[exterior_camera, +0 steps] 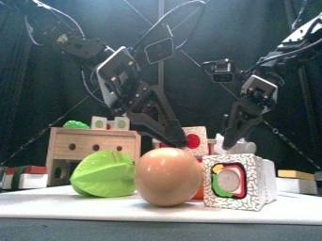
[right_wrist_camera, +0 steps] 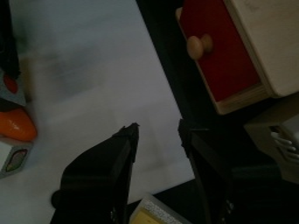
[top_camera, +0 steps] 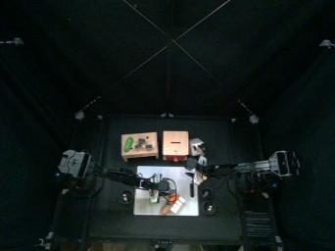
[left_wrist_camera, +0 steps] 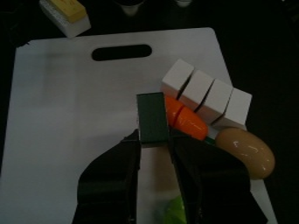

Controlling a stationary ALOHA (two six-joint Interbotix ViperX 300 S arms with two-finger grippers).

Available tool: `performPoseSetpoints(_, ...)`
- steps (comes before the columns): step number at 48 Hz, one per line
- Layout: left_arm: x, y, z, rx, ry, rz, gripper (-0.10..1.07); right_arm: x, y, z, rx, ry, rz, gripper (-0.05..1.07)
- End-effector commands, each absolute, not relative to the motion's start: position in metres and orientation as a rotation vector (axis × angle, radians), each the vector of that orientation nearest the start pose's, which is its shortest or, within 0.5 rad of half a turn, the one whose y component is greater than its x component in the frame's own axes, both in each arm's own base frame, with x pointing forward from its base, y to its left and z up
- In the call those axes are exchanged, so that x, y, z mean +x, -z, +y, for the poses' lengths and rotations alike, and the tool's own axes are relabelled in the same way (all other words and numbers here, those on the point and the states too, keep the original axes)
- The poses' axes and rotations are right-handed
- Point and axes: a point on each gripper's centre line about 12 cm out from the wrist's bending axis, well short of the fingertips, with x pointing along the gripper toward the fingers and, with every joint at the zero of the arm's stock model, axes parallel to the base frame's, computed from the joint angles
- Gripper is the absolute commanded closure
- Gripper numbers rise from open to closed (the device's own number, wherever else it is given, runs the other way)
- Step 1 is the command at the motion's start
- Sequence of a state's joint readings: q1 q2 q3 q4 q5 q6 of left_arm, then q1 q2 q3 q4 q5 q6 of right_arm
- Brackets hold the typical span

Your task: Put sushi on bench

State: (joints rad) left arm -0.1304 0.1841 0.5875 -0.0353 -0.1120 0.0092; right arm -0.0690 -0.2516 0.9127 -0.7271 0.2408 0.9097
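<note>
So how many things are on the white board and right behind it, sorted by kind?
Toy foods: 4 (green leaf, brown egg, orange carrot, sushi)
Wooden blocks: 2 (bench, orange-brown box)
Total: 6

Two black jointed arms, looping black cables, white-labelled wrists, black claws.

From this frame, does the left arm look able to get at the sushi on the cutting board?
Probably yes. The left gripper hangs right over the sushi on the white cutting board, jaws slightly open, with a dark green block between them; the orange carrot and the brown egg lie close beside.
</note>
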Motion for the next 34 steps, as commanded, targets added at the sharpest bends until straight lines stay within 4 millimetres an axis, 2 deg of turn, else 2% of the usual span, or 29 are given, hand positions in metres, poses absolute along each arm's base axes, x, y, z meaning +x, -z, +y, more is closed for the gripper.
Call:
performPoseSetpoints(1, 0.421, -0.151, -0.054, 0.022, 0.115, 0.603, 0.39, 0.300, -0.171, -0.039, 0.147, 0.290, 0.785, 0.23)
performPoseSetpoints(9, 0.417, -0.173, -0.052, 0.046, 0.125, 0.552, 0.39, 0.300, -0.171, -0.038, 0.147, 0.288, 0.784, 0.23)
performPoseSetpoints(14, 0.409, -0.192, -0.044, 0.070, 0.120, 0.520, 0.39, 0.300, -0.171, -0.039, 0.147, 0.290, 0.785, 0.23)
performPoseSetpoints(27, 0.383, -0.246, 0.000, 0.079, 0.018, 0.455, 0.39, 0.300, -0.171, -0.039, 0.147, 0.290, 0.785, 0.23)
performPoseSetpoints(34, 0.371, -0.263, 0.032, 0.069, -0.067, 0.440, 0.39, 0.300, -0.171, -0.039, 0.147, 0.290, 0.785, 0.23)
